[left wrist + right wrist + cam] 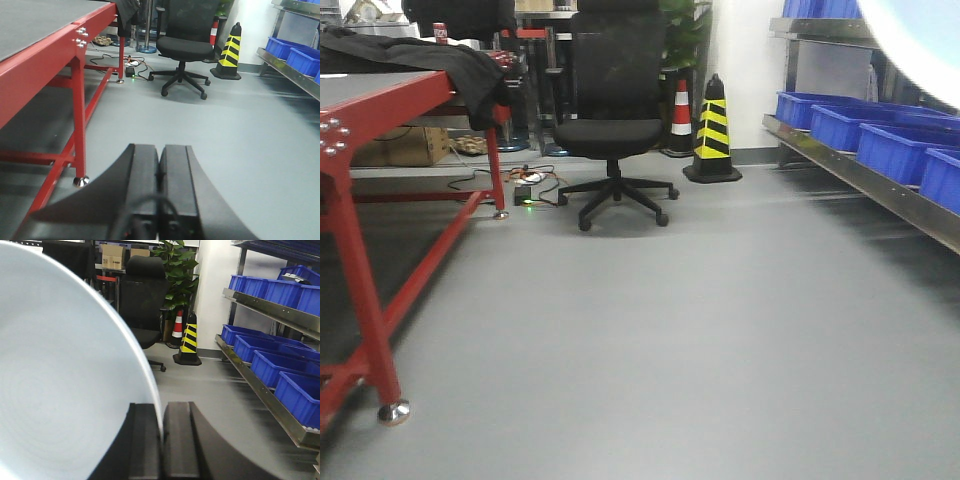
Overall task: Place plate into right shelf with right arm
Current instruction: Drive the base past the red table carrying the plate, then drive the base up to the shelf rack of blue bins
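In the right wrist view my right gripper (161, 416) is shut on the rim of the white plate (60, 375). The plate stands on edge and fills the left half of that view. A blurred white edge of the plate (920, 45) shows at the top right of the front view. The right shelf (260, 385), steel rails with blue crates (272, 362), runs along the right side, apart from the plate. It also shows in the front view (860, 165). My left gripper (160, 155) is shut and empty above the grey floor.
A red-framed table (380, 100) with black cloth stands at the left. A black office chair (610, 110), a yellow-black cone (713, 130) and a red-white cone (681, 115) stand ahead. Cables and a small box (525, 192) lie by the table leg.
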Controlling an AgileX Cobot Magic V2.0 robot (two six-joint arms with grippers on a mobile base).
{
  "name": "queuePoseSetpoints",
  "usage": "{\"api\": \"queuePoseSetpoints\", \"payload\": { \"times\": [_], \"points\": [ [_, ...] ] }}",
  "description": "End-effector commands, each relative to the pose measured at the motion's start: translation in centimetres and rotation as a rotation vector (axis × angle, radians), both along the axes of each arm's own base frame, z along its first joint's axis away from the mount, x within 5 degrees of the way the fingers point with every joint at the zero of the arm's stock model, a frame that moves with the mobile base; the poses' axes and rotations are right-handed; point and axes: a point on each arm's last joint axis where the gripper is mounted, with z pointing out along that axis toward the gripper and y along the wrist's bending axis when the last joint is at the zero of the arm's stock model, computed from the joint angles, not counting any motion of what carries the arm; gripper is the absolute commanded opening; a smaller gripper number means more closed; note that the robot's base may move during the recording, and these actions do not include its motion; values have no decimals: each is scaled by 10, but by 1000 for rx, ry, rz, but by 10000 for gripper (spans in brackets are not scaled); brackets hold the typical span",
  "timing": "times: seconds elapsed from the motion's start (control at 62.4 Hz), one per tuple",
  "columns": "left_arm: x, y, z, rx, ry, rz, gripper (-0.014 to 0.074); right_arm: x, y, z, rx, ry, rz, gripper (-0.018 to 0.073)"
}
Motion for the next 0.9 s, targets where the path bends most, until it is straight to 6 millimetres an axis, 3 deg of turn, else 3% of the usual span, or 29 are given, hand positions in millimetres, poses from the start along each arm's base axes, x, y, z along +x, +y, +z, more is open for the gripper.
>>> {"api": "queuePoseSetpoints", "payload": {
  "times": [0.0, 0.881],
  "points": [
    [-1, 1, 5, -18, -89, 9, -128, -2, -1, 18, 0, -118, -13, 54],
    [-1, 1, 5, -18, -89, 9, -128, -2, -1, 18, 0, -118, -13, 54]
  ]
}}
